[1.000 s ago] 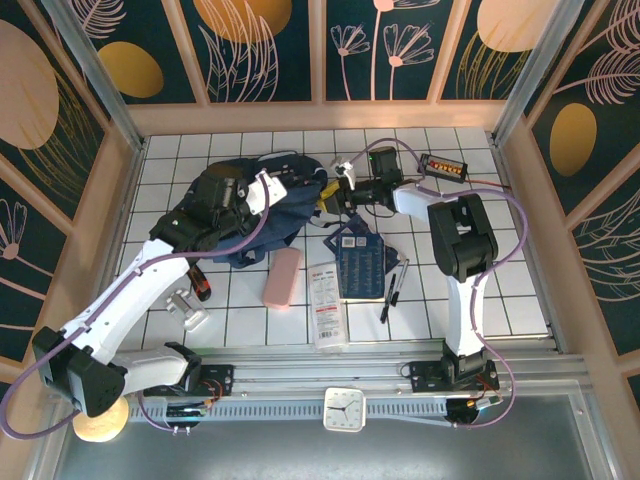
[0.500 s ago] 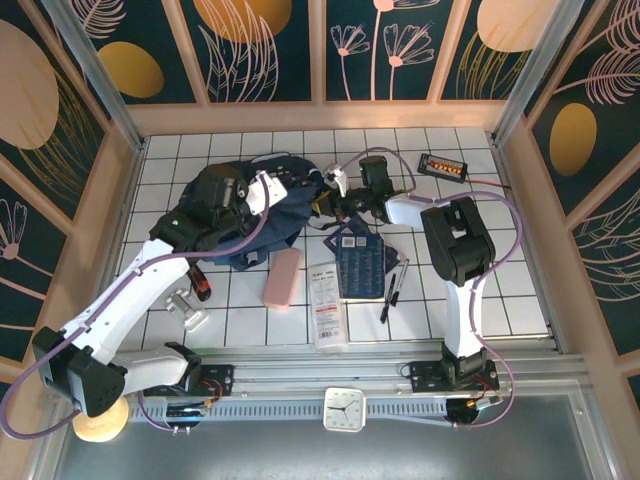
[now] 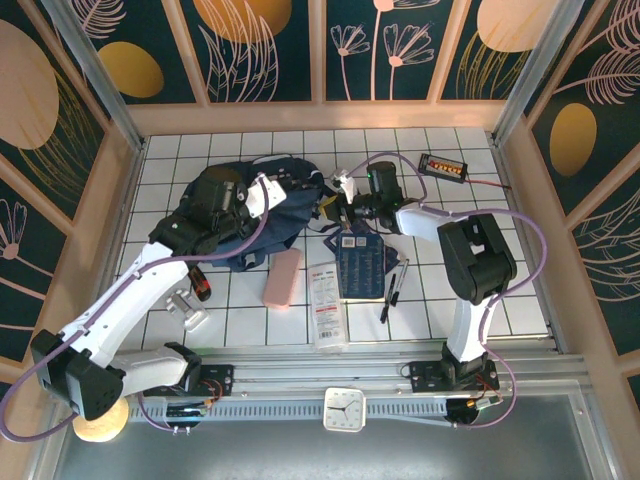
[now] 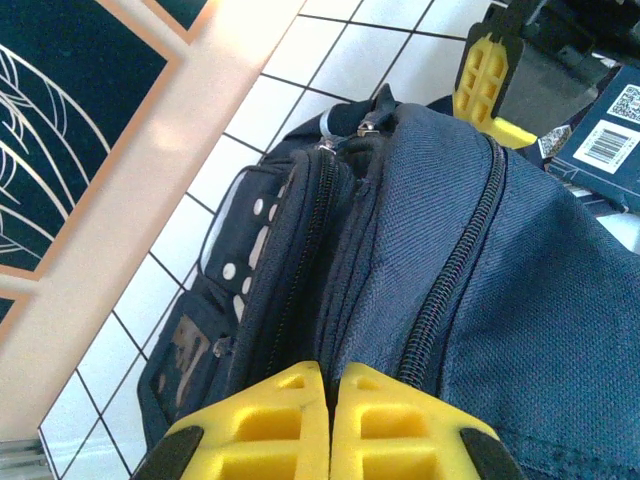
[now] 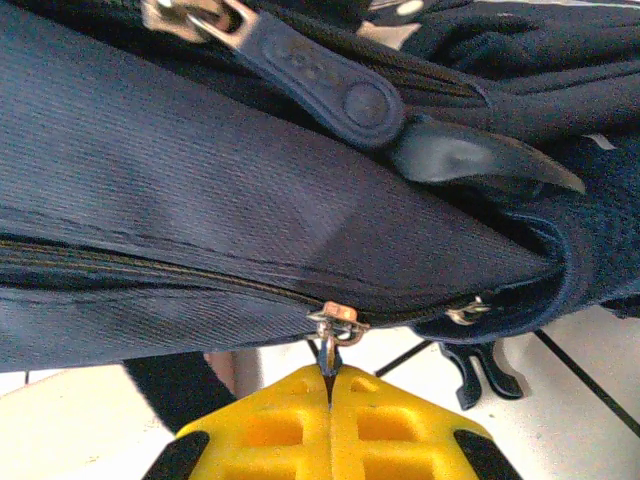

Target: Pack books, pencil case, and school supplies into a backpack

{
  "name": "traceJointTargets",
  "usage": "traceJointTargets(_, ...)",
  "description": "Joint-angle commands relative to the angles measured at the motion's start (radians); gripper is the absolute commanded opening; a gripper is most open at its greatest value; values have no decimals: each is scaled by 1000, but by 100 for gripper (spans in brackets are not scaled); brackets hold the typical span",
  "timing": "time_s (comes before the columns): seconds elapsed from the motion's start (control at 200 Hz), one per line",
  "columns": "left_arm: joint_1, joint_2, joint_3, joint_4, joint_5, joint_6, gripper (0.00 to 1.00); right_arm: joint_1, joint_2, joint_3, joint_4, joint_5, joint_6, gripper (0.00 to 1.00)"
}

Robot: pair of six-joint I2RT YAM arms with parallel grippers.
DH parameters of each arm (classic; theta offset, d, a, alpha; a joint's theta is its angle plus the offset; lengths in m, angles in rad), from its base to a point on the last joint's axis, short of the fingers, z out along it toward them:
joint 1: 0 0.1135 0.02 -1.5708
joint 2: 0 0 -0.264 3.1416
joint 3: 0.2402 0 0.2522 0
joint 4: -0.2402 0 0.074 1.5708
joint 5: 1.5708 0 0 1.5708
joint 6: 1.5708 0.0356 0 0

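Nearest the arm bases, the long white booklet (image 3: 327, 306) lay flat on the tiled table (image 3: 500, 290). The pink pencil case (image 3: 282, 277) was just to its left. The 2 dark pens (image 3: 392, 286) lay to its right, close together. The navy book (image 3: 358, 264) lay between the booklet and the pens, a little farther back, its near left corner touching or overlapping the booklet's far end.

Beyond these, the navy backpack (image 3: 285, 218) sat slumped on the tiles toward the back left, with both arms reaching onto it.

In the left wrist view, the left gripper (image 4: 329, 378) had its yellow fingers pressed together on the backpack's fabric. A fold between 2 zipper lines ran into the seam between the fingers.

In the right wrist view, the right gripper (image 5: 329, 380) was also closed tight, pinching the small metal zipper pull (image 5: 330, 340) that hung from a zipper line along the bag's side. A dark rubber pull tab (image 5: 330, 80) lay on the fabric above it.

Farthest back, right of the backpack, a black box with orange lights (image 3: 443, 166) rested on the tiles.
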Motion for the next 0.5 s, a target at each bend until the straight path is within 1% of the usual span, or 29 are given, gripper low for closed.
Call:
traceJointTargets(0.0, 1, -22, -7, 124, -7, 8, 0, 2, -49, -11, -25, -105, -25, 0)
traceJointTargets(0.21, 2, -19, -19, 132, -10, 9, 0, 4, -52, -5, -72, -233, -39, 0)
traceJointTargets(0.39, 1, -32, -45, 151, -40, 24, 0, -2, -65, -8, -120, -299, -57, 0)
traceJointTargets(0.495, 1, -31, -46, 147, -43, 30, 0, 4, -78, -14, -106, -328, -34, 0)
